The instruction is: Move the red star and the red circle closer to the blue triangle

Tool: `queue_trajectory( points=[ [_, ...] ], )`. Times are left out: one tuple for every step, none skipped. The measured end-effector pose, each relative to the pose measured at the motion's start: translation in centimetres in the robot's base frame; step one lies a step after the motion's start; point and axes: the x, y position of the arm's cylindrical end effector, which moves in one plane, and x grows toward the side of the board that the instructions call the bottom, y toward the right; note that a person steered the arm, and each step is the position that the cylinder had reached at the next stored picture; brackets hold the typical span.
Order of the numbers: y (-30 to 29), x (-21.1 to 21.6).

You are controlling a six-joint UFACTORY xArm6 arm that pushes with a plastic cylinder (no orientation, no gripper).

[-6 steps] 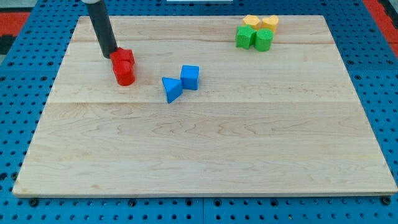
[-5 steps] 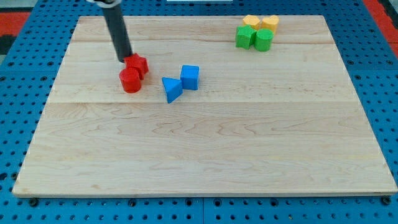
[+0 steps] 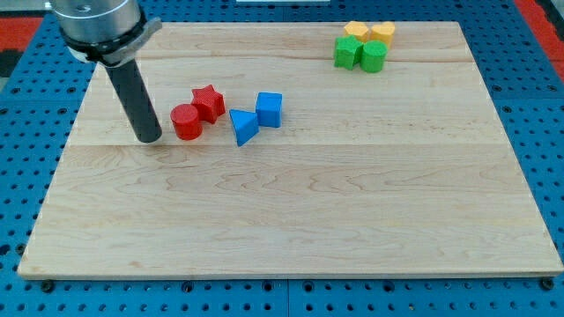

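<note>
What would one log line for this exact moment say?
my tip: left of red circle, apart | red star: touching circle | blue triangle: right of both, small gap

A blue cube [image 3: 270, 109] sits left of the middle of the wooden board [image 3: 352, 211]. Up at about one o'clock, four blocks huddle touching: two yellow blocks [image 3: 356, 30] [image 3: 382, 33] behind, with a green star [image 3: 346, 53] and a green cylinder [image 3: 373, 56] in front. A blue pegboard [image 3: 26, 158] surrounds the board.
</note>
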Motion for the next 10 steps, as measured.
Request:
queue_trajectory(
  points=[
    [3.8,-1.1],
    [5.2,-0.8],
    [-0.1,0.6],
    [-2.8,-3.2],
    [-3.6,-8.7],
    [1.8,-9.2],
    [6.0,-9.3],
    [9.6,-8.3],
    [8.9,-10.6],
    [7.0,-15.4]
  ],
)
